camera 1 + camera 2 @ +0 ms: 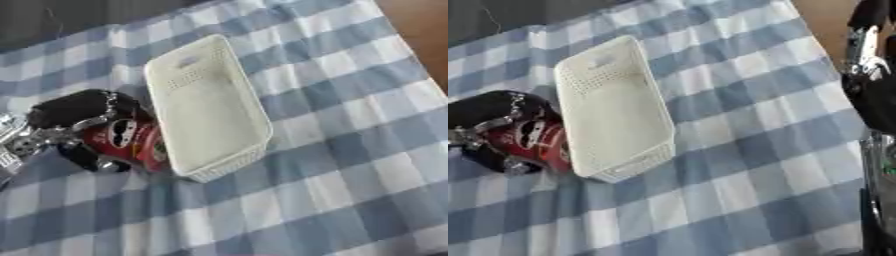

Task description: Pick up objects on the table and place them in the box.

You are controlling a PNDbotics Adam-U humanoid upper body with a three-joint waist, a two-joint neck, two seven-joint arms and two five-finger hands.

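beside box (207, 107) left wall | left hand (74, 112) fingers clamped on red can (131, 140)

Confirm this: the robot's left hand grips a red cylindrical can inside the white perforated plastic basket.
Not inside. In the left eye view, the left hand grips the red cylindrical can on the checked cloth, beside the white perforated plastic basket, which holds nothing.

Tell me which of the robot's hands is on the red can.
The left hand, fingers curled round the red can beside the white basket. The right arm only shows at the view's edge.
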